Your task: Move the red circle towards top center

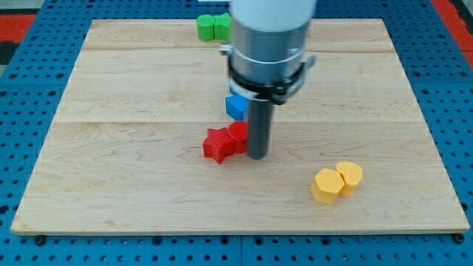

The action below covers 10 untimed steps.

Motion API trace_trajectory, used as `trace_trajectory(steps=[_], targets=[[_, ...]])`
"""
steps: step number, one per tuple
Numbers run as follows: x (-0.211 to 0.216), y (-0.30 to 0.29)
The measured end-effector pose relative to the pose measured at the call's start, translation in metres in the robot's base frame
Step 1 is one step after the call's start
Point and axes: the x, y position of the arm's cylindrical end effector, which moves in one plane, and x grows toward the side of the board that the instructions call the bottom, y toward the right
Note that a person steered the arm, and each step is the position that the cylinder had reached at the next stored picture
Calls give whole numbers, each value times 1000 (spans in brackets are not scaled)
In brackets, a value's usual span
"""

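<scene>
The red circle (238, 134) lies near the board's middle, partly hidden behind my rod. A red star-shaped block (217, 145) touches it on the view's left. My tip (257, 155) rests on the board right against the red circle's right side, slightly below it. A blue block (236, 106) sits just above the red circle, partly covered by the arm.
Two green blocks (212, 26) sit together at the board's top edge, left of the arm. Two yellow blocks (336, 181), a hexagon and a heart, sit together at the lower right. The wooden board (111, 148) lies on a blue pegboard (22, 89).
</scene>
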Motion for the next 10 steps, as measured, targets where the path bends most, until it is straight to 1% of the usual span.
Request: trace_trajectory(steps=[1, 2, 4, 6, 8, 10], targets=[[0, -49], [-9, -61], [-13, -27], [-13, 33], [-21, 40], [-51, 32]])
